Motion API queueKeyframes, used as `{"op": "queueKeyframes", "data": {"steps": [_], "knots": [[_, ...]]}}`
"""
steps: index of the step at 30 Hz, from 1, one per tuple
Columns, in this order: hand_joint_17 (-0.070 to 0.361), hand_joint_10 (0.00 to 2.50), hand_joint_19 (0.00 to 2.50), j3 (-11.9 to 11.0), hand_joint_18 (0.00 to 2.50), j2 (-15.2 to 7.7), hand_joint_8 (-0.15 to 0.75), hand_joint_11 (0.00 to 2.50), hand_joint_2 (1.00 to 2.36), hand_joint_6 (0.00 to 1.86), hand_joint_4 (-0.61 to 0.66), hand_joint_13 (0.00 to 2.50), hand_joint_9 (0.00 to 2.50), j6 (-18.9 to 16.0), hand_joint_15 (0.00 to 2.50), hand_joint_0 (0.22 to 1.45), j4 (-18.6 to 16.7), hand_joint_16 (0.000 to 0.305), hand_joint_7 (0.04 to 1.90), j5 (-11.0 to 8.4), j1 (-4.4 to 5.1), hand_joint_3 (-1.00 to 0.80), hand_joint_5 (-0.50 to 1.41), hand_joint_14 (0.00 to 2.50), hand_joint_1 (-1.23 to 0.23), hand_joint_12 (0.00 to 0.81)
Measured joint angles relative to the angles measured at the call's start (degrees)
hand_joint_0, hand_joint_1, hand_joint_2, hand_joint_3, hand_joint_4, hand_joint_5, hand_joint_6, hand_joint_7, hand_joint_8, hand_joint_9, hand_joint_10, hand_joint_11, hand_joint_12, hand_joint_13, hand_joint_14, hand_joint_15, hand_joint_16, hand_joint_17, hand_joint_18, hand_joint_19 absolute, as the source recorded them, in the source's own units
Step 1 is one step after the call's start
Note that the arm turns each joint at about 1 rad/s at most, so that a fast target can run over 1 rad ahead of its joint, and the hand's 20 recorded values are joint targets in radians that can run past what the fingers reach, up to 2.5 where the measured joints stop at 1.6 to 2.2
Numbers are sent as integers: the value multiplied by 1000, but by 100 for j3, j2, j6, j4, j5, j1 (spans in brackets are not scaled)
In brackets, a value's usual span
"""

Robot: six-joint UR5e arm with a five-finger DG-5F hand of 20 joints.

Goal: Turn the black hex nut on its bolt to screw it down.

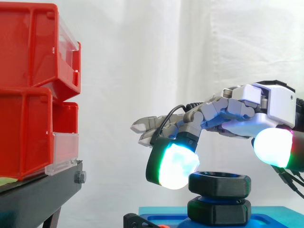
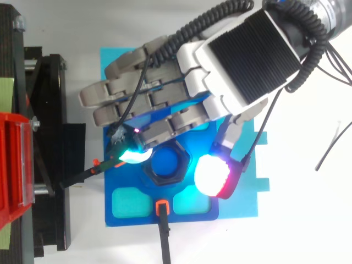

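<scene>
hand (image 2: 247,60) hovers over the black hex nut (image 1: 219,183), fingers loosely spread, gripping nothing. cyan-green fingertip (image 1: 176,167) sits at the nut's left edge, contact unclear. thumb pad (image 1: 273,147) is up and to the right, apart from it. nut sits on blue bolt (image 2: 166,162) above a second black hex piece (image 1: 218,211), on blue base plate (image 2: 247,201).

Hand (image 2: 242,60) above the black hex nut (image 2: 165,179) — cyan pad (image 2: 135,154) at its left rim, red pad (image 2: 213,176) just right.
</scene>
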State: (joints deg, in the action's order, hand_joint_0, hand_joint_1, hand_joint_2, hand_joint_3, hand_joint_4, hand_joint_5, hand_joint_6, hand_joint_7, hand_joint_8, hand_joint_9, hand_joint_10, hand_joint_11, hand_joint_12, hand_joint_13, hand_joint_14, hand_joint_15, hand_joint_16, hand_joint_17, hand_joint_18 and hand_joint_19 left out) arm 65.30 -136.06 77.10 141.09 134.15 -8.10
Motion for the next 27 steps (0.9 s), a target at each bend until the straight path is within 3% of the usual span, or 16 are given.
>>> {"op": "queueKeyframes", "data": {"steps": [9,14,18,27], "knots": [[130,3,521,1,386,-91,333,133,1000,754,351,329,423,-47,88,493,-267,58,691,279,-226,-500,-123,3,-166,361],[130,4,524,0,389,-118,333,131,1000,747,355,329,421,-193,88,493,-453,58,698,372,-292,-500,-122,3,-166,361],[129,3,522,-4,387,-122,333,128,1000,732,354,330,422,-396,88,494,-658,58,724,389,-282,-500,-119,3,-170,361],[129,4,520,-49,396,-125,331,121,1000,680,351,337,423,-602,94,496,-1028,57,807,336,-127,-500,-111,3,-178,361]]}}
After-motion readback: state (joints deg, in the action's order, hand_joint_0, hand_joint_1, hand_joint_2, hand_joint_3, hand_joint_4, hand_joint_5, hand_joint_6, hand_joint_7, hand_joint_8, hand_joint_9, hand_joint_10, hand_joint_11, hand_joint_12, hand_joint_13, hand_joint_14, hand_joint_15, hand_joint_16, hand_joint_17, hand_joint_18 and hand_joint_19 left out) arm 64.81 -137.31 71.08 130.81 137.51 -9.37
